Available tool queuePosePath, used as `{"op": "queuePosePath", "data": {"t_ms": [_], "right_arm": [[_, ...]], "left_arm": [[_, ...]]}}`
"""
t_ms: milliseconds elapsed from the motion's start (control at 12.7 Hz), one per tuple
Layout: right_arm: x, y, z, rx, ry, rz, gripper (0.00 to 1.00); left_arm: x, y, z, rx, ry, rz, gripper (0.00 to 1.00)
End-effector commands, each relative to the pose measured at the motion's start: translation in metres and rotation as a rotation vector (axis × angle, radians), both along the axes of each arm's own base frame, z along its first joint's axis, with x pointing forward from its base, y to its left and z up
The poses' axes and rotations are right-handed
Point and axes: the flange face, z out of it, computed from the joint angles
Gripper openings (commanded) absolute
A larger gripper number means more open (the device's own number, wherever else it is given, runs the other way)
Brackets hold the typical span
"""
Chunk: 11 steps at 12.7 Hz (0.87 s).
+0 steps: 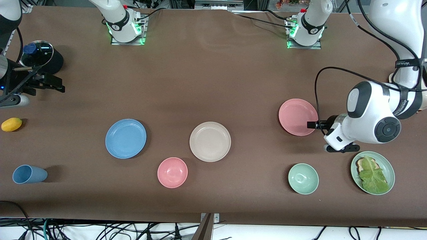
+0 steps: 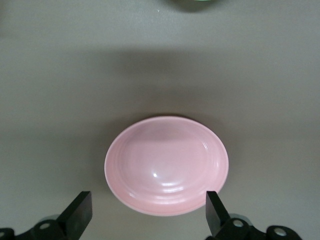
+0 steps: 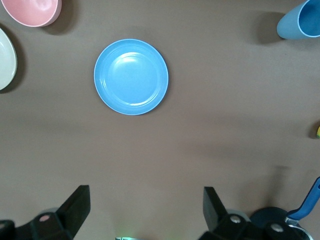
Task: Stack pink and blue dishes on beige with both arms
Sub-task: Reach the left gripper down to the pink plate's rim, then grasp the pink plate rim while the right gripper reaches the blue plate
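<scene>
The pink plate [image 1: 297,116] lies toward the left arm's end of the table. My left gripper [image 1: 312,125] hangs open at that plate's rim, and in the left wrist view the pink plate [image 2: 166,165] sits just ahead of the spread fingers of the left gripper [image 2: 147,215], untouched. The beige plate [image 1: 210,141] is mid-table and bare. The blue plate [image 1: 125,138] lies toward the right arm's end. My right gripper [image 1: 61,85] is open over the table beside a black pot, well away from the blue plate [image 3: 131,76]; nothing is between the fingers of the right gripper [image 3: 145,207].
A pink bowl [image 1: 172,172] sits nearer the camera than the beige plate. A green bowl [image 1: 303,178] and a green plate with toast and lettuce [image 1: 372,172] lie near the left arm. A blue cup [image 1: 28,174], a yellow fruit [image 1: 11,124] and the lidded black pot [image 1: 41,56] are at the right arm's end.
</scene>
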Motion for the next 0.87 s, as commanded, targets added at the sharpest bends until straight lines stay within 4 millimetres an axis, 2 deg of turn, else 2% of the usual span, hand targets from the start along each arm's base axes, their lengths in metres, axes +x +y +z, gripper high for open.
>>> {"op": "queuePosePath", "data": {"t_ms": [0, 158, 315, 552, 630, 788], "right_arm": [[-0.001, 0.001, 0.003, -0.005, -0.009, -0.009, 1.0], [0.003, -0.001, 0.002, -0.006, -0.029, -0.012, 1.0], [0.005, -0.01, -0.001, -0.006, -0.025, -0.027, 1.0], [0.006, -0.011, -0.002, -0.005, -0.025, -0.03, 1.0], [0.015, -0.011, -0.018, -0.002, -0.012, -0.03, 1.0], [0.037, -0.005, -0.072, -0.004, 0.057, -0.026, 1.0]], "left_arm": [[-0.015, 0.033, -0.024, -0.129, -0.042, -0.048, 1.0], [-0.028, 0.063, -0.047, -0.224, -0.08, -0.082, 1.0], [-0.045, 0.081, -0.065, -0.273, -0.114, -0.095, 1.0], [-0.073, 0.087, -0.094, -0.307, -0.175, -0.114, 1.0], [-0.082, 0.088, -0.104, -0.311, -0.201, -0.115, 1.0], [-0.095, 0.089, -0.119, -0.322, -0.229, -0.133, 1.0]]}}
